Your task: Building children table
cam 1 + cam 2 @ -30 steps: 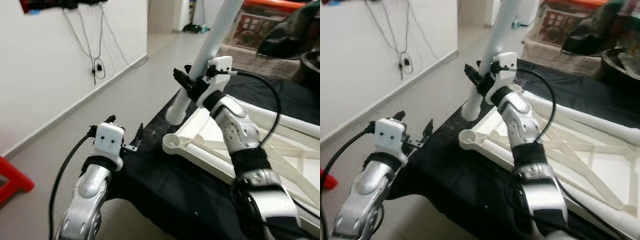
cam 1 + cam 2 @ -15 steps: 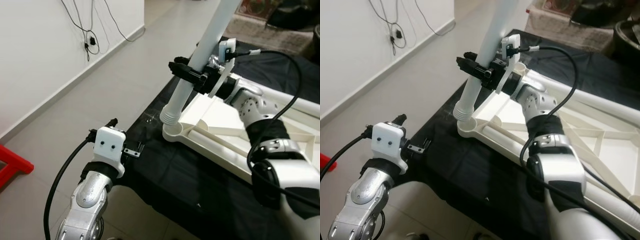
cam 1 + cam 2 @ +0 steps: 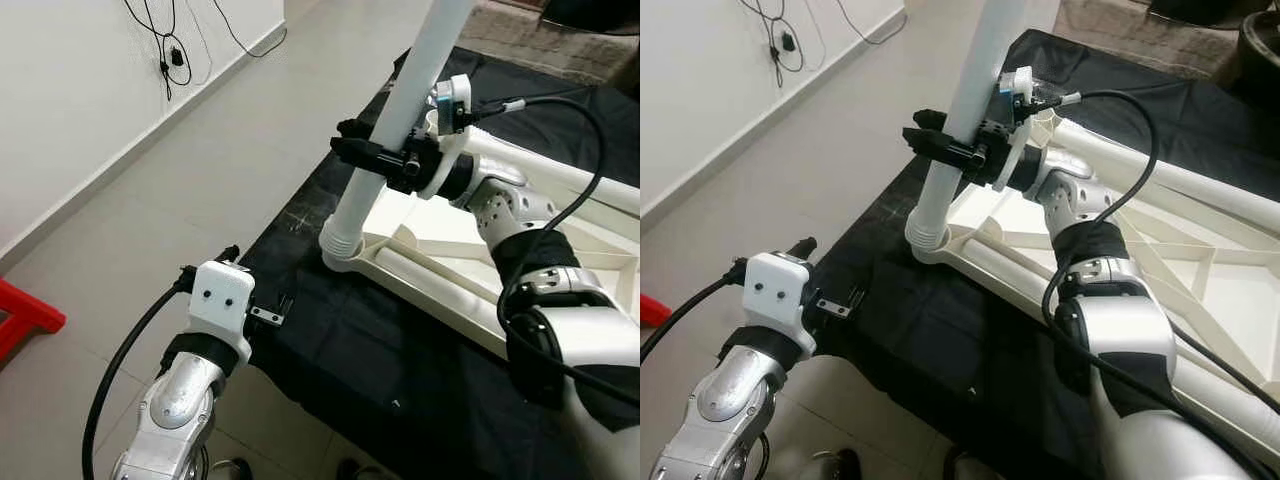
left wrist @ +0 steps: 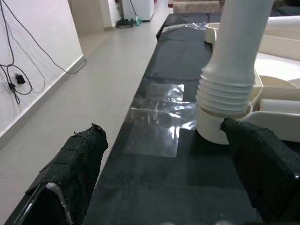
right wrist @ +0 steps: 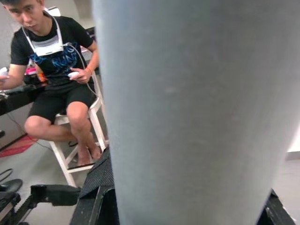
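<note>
- Leg [image 3: 400, 120]: long white tube, near upright, top tilted a bit away from the robot and to its right; ribbed lower end sits in the round corner socket [image 3: 340, 258] of the frame.
- Frame [image 3: 470, 300]: white tabletop lying flat, underside up, ribs showing; its near-left corner is by the desk's left edge.
- R hand [image 3: 372, 160]: clenched on the leg's mid-lower part, black fingers either side of the tube, well above the socket. R wrist view: leg right up close between the fingers.
- L hand [image 3: 262, 300]: released, fingers [image 4: 70, 168] spread, grasping nothing; hovers at the desk's near-left corner, pointing toward the socket, apart from it.
- Desk [image 3: 330, 350]: covered w/ black cloth; clear tape patch [image 4: 161, 117] on the cloth just left of the socket.
- Room: pale tiled floor [image 3: 170, 200], white wall w/ hanging cables [image 3: 165, 50], red item [image 3: 25, 320] on the floor at far left.
- R wrist view: a seated person [image 5: 61, 79] in black tee and shorts on a white stool, behind the leg.
</note>
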Robot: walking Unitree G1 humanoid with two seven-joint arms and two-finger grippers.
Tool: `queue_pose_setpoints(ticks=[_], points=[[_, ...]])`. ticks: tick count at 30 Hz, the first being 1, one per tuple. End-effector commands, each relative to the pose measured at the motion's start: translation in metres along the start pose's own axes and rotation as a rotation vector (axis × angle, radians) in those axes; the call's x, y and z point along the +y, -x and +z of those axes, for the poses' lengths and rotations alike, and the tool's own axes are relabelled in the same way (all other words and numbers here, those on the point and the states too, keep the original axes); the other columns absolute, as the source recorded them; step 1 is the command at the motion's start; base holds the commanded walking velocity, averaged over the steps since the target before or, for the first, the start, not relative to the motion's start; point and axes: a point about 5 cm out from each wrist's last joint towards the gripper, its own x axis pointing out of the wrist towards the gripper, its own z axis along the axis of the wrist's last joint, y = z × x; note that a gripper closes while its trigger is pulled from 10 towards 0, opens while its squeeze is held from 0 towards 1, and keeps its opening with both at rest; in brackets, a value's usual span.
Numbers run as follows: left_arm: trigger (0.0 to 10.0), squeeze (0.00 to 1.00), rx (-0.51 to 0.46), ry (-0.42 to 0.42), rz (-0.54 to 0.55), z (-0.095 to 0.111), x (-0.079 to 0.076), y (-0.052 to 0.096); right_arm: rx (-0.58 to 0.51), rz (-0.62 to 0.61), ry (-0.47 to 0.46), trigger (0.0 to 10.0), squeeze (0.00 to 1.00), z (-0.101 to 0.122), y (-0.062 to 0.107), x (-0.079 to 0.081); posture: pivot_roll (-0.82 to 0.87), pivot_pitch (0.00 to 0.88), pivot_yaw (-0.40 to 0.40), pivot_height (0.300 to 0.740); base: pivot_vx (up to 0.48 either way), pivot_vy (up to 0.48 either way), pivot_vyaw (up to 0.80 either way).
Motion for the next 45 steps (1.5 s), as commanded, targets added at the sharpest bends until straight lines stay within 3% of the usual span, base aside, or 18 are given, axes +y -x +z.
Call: queue_pose_setpoints(ticks=[1, 8, 18, 26, 31, 37, 45], points=[[10.0, 0.0, 0.016, 0.0, -0.004, -0.001, 0.0, 0.003, 0.044, -0.019, -0.003, 10.0, 0.0, -0.011, -0.001, -0.001, 0.1, 0.313, -0.081, 0.74, 0.0, 0.0, 0.0], [10.0, 0.0, 0.024, -0.001, -0.002, -0.002, 0.0, 0.004, 0.079, 0.067, 0.032, 10.0, 0.0, -0.011, -0.002, 0.004, 0.1, 0.316, -0.08, 0.74, 0.0, 0.0, 0.0], [10.0, 0.0, 0.032, 0.001, -0.005, -0.002, -0.002, 0.004, 0.225, 0.242, 0.121, 10.0, 0.0, -0.025, -0.008, 0.015, 0.1, 0.315, -0.079, 0.74, 0.0, 0.0, 0.0], [10.0, 0.0, 0.03, 0.003, -0.005, -0.002, -0.003, 0.003, 0.307, 0.369, 0.128, 10.0, 0.0, -0.035, -0.017, 0.025, 0.09, 0.314, -0.08, 0.74, 0.0, 0.0, 0.0], [10.0, 0.0, 0.029, 0.002, -0.004, -0.002, -0.003, 0.002, 0.32, 0.341, 0.112, 10.0, 0.0, -0.039, -0.022, 0.025, 0.09, 0.312, -0.079, 0.74, 0.0, 0.0, 0.0], [10.0, 0.0, 0.027, 0.001, -0.002, -0.002, -0.004, 0.001, 0.339, 0.184, 0.103, 10.0, 0.0, -0.045, -0.03, 0.019, 0.09, 0.308, -0.082, 0.74, 0.0, 0.0, 0.0], [10.0, 0.0, 0.026, 0.0, 0.003, -0.003, -0.002, 0.001, 0.34, 0.1, 0.068, 10.0, 0.0, -0.054, -0.028, 0.016, 0.08, 0.304, -0.078, 0.74, 0.0, 0.0, 0.0]])
